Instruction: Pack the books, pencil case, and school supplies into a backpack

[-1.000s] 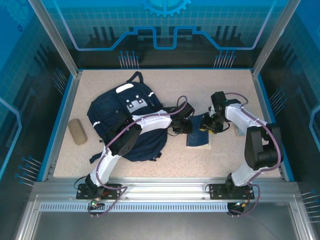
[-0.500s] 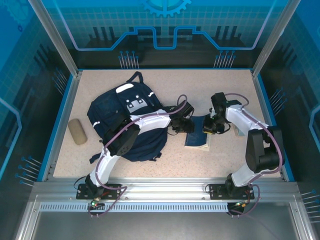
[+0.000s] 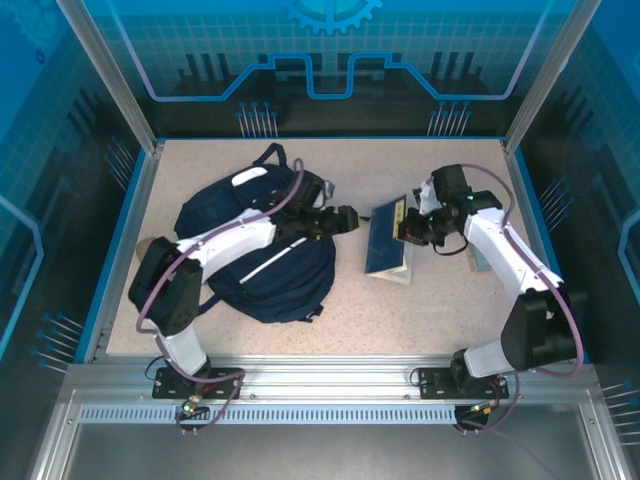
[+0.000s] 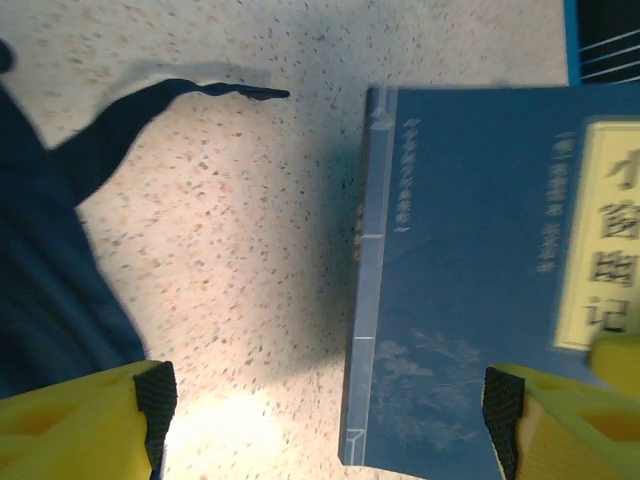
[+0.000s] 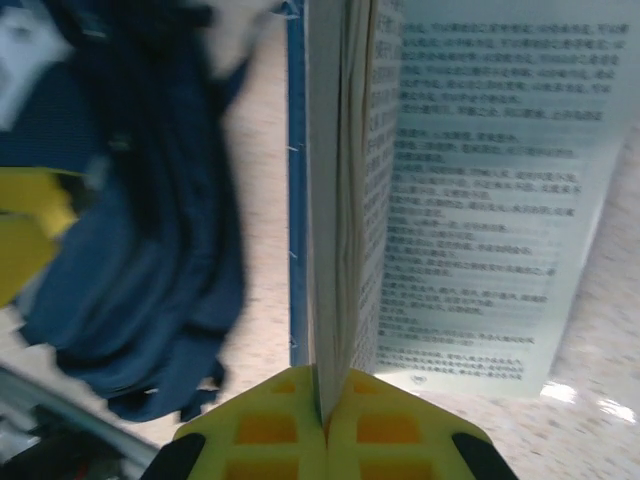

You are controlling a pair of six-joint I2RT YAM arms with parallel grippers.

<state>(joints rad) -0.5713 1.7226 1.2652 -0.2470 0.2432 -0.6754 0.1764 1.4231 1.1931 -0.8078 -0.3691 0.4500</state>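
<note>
Right gripper (image 5: pixel 325 400) is pinching the navy book (image 3: pixel 388 245), left gripper (image 3: pixel 340 218) is hanging wide apart by the backpack (image 3: pixel 270 270), turned toward the book.

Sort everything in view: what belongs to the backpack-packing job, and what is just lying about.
Part of the job:
- backpack
- books, the top one pinched by the right gripper
- tan pencil case, partly behind the left arm
- left gripper, open

Just there:
- speckled table
- aluminium rail
</note>
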